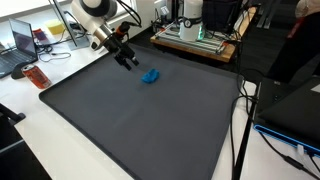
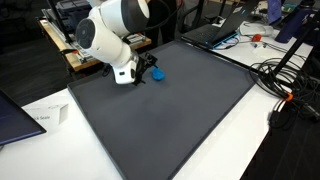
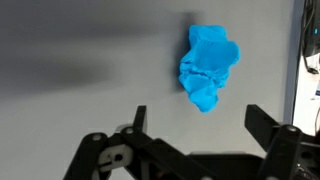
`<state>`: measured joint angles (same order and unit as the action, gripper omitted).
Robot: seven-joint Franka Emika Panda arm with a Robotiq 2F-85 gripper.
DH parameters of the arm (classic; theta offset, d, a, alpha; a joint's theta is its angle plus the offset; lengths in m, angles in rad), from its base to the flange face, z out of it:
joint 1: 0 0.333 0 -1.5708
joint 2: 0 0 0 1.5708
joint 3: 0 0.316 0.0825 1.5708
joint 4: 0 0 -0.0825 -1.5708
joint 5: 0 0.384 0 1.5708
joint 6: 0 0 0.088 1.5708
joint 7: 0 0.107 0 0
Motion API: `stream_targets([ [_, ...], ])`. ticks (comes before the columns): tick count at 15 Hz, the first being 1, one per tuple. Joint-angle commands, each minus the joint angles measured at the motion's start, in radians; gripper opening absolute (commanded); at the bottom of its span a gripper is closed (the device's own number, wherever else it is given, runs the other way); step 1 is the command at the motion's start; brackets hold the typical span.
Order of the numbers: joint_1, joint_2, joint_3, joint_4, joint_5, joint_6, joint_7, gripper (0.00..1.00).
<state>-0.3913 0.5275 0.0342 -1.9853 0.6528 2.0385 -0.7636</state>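
In an exterior view the hand (image 1: 127, 60) hangs over the dark mat (image 1: 130, 130) that covers most of the white counter (image 1: 50, 140), close to the mat's far corner. Its jaws are spread wide and pinch nothing. Just to its right, a crumpled blue cloth (image 1: 150, 76) lies on the mat, inward from the far edges and apart from the hand. In the wrist view one finger (image 3: 140, 118) stands at the lower left and its twin at the lower right. The cloth sits beyond the gap between them, nearer the right one, untouched.
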Motion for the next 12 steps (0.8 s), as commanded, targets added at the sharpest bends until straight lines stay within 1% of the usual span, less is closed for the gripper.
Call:
stream_targets([
  [1, -0.003, -0.082, -0.011, -0.128, 0.123, 0.066, -0.120, 1.00],
  [3, 0.001, -0.106, -0.021, -0.173, 0.191, 0.088, -0.172, 1.00],
  [9, 0.027, -0.174, -0.074, -0.294, 0.376, 0.160, -0.274, 1.00],
  [12, 0.045, -0.201, -0.100, -0.338, 0.447, 0.182, -0.322, 1.00],
])
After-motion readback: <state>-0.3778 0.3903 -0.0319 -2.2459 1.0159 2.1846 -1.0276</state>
